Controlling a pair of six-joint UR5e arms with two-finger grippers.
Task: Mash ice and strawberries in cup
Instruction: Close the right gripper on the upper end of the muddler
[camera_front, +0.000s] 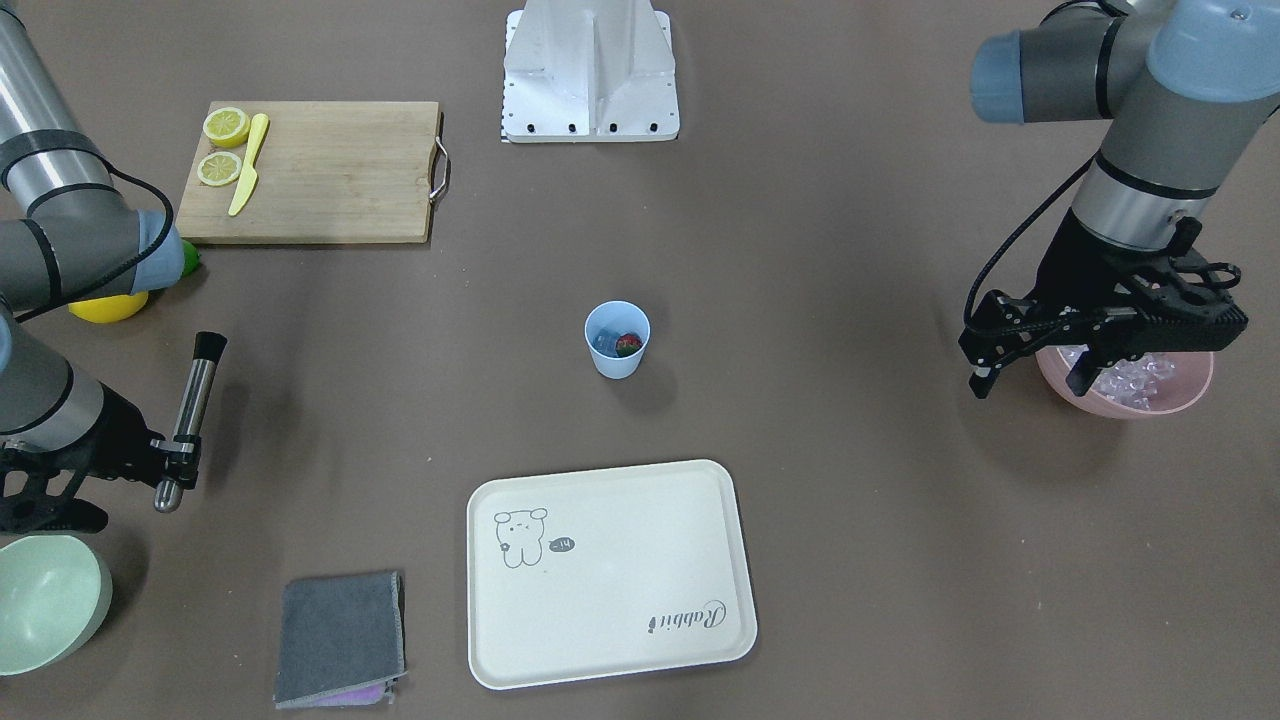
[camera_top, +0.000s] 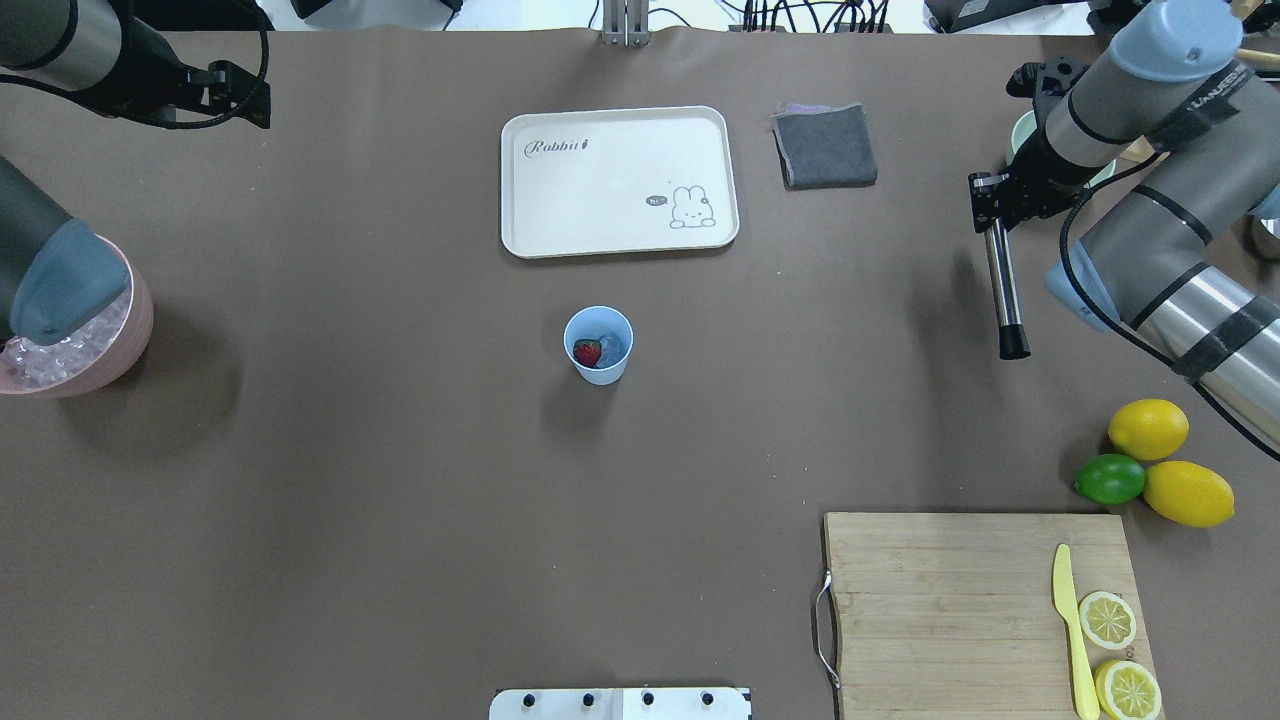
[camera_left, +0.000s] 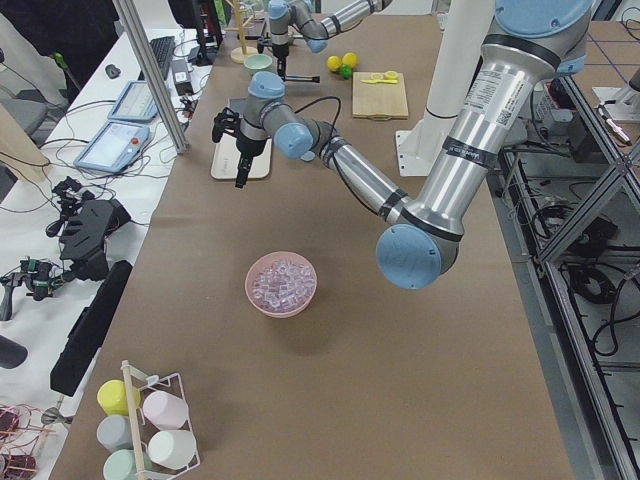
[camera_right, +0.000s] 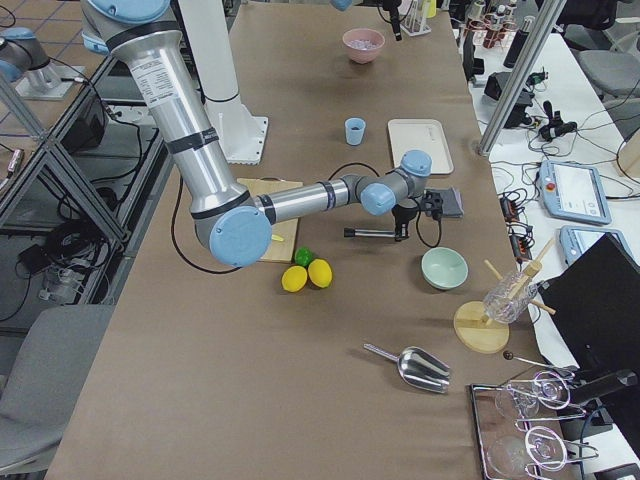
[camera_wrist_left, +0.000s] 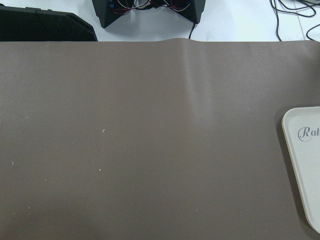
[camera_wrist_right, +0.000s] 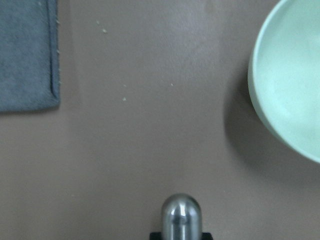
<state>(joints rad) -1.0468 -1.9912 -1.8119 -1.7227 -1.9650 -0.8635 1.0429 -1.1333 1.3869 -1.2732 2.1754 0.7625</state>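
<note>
The cup (camera_front: 617, 340) stands upright in the middle of the counter (camera_front: 850, 520), clear of both arms. Inside it lie the strawberry (camera_front: 628, 345) and some ice (camera_front: 603, 342), side by side at the bottom.

The right gripper (camera_front: 175, 455) has its fingers clenched on a muddler (camera_front: 192, 405), near its rounded metal end. The muddler hangs roughly level above the counter, its black tip pointing toward the robot's side. It sits between the grey cloth (camera_front: 340, 635) and the green bowl (camera_front: 50, 600), touching neither, and well apart from the cup.

The left gripper (camera_front: 1030, 380) hangs above the counter with its fingers released and nothing between them. In the front view it overlaps the pink bowl (camera_front: 1130, 408), which is full of ice cubes. The left side view shows the gripper beyond that bowl, nearer the tray (camera_front: 610, 600).

The tray lies flat just past the cup on the operators' side. On the robot's right, a board (camera_front: 330, 170) carries two lemon halves (camera_front: 226, 127) and a yellow knife (camera_front: 247, 165). Two lemons (camera_top: 1148, 428) and a lime (camera_top: 1110, 479) lie beside it.
</note>
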